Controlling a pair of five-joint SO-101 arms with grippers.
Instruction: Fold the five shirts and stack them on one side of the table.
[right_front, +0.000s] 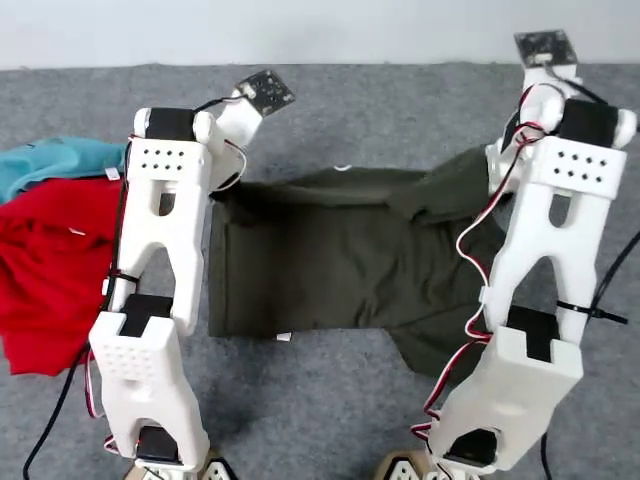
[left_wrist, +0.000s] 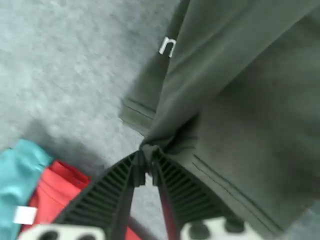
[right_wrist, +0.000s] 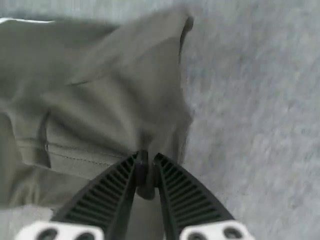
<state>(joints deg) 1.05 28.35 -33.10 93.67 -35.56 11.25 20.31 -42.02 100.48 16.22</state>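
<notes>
A dark olive shirt (right_front: 340, 255) lies spread across the middle of the grey table, between the two arms. My left gripper (left_wrist: 146, 161) is shut on a pinched fold of this shirt (left_wrist: 240, 100) at its left far corner, beside the left arm (right_front: 165, 200). My right gripper (right_wrist: 145, 165) is shut on the shirt's cloth (right_wrist: 110, 95) at its right far side, where the fabric bunches up near the right arm (right_front: 550, 200). A red shirt (right_front: 50, 270) and a teal shirt (right_front: 45, 160) lie in a heap at the table's left edge.
Grey carpet-like table surface (right_front: 400, 110) lies bare behind the olive shirt and in front of it (right_front: 310, 400). The red shirt (left_wrist: 55, 190) and teal shirt (left_wrist: 17, 180) lie close to my left gripper.
</notes>
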